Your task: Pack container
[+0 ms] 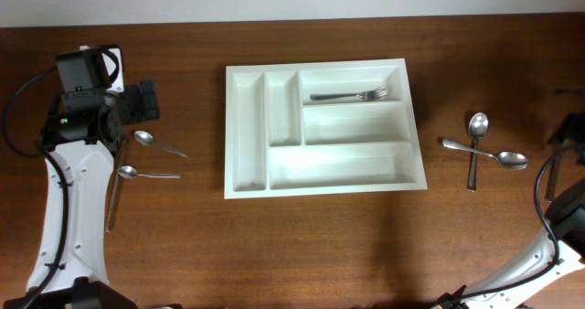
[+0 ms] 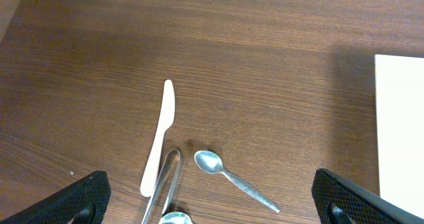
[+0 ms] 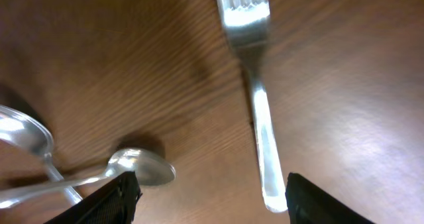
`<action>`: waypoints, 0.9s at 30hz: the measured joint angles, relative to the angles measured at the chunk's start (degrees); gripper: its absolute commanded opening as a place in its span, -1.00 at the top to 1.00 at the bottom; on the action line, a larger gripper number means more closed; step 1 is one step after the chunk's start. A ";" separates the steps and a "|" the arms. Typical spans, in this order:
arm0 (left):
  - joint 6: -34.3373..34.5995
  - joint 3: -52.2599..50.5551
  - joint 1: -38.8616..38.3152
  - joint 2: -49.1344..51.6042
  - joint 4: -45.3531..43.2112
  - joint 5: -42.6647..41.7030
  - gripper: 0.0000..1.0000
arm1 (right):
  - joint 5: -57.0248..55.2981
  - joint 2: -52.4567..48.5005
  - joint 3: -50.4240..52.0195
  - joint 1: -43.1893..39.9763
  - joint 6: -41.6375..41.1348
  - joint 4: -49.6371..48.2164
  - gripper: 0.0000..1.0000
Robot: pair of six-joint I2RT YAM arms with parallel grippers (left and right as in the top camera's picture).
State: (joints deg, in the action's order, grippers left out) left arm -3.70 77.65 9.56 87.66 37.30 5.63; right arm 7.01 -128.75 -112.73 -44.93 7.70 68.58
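Observation:
The container (image 1: 245, 135) is a white five-compartment cutlery tray in the middle of the table; its edge shows in the left wrist view (image 2: 401, 131). One fork (image 1: 352, 96) lies in its top crosswise compartment. My left gripper (image 1: 142, 103) (image 2: 212, 187) is open and empty over two loose spoons (image 1: 157, 143) (image 1: 146, 173) (image 2: 232, 177), a white knife (image 2: 159, 138) and a thin metal piece (image 2: 165, 184). My right gripper (image 1: 569, 126) (image 3: 212, 187) is open and empty, low over the table between a fork (image 3: 255, 71) and a spoon (image 3: 142, 166).
Two crossed spoons (image 1: 477, 150) lie right of the tray. The thin metal piece (image 1: 113, 199) lies beside the left arm's white link (image 1: 78, 199). The right arm's base (image 1: 562, 245) is at the lower right edge.

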 measured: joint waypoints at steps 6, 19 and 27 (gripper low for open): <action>0.00 0.00 0.00 0.00 -0.02 0.00 -0.98 | -0.55 -0.35 6.91 0.24 3.06 -7.10 -0.38; 0.00 0.00 0.00 0.00 0.00 0.00 -0.99 | -5.53 -0.90 7.10 0.24 4.22 -14.27 -0.34; 0.00 0.00 0.00 0.00 -0.02 0.00 -0.99 | -7.26 -4.83 7.04 0.24 4.35 -16.39 -0.14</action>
State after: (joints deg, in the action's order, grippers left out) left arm -3.70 77.65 9.56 87.66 37.28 5.63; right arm -0.25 -133.58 -105.69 -44.69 12.05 52.18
